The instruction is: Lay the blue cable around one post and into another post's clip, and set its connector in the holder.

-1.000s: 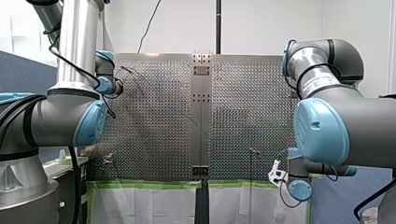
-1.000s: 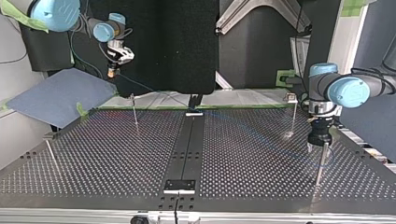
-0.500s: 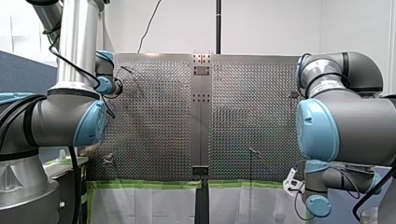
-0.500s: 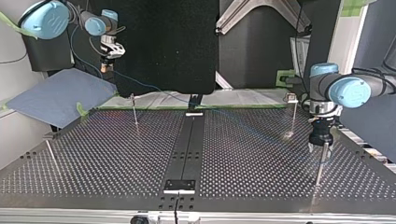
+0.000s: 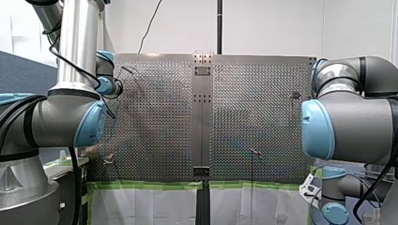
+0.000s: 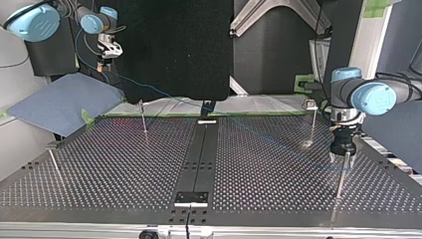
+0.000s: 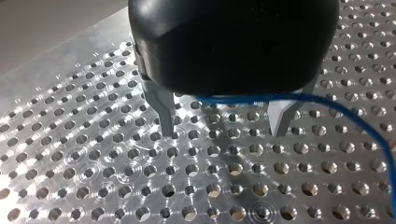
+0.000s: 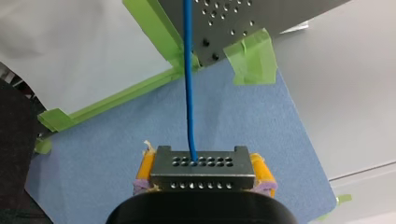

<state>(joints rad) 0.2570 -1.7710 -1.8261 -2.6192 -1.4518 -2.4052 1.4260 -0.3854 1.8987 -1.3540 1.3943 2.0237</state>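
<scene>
Up in the upper left of the top view, my right claw hangs past the table's far edge, over a blue mat. Its yellow pads are squeezed tight on the connector, a metal block with rows of holes. The blue cable comes straight out of that block toward the table. Over at the right of that view my left claw sits low, right at a thin post. Its metal fingers are spread wide and grip nothing, and the cable crosses between them just under the claw's body.
</scene>
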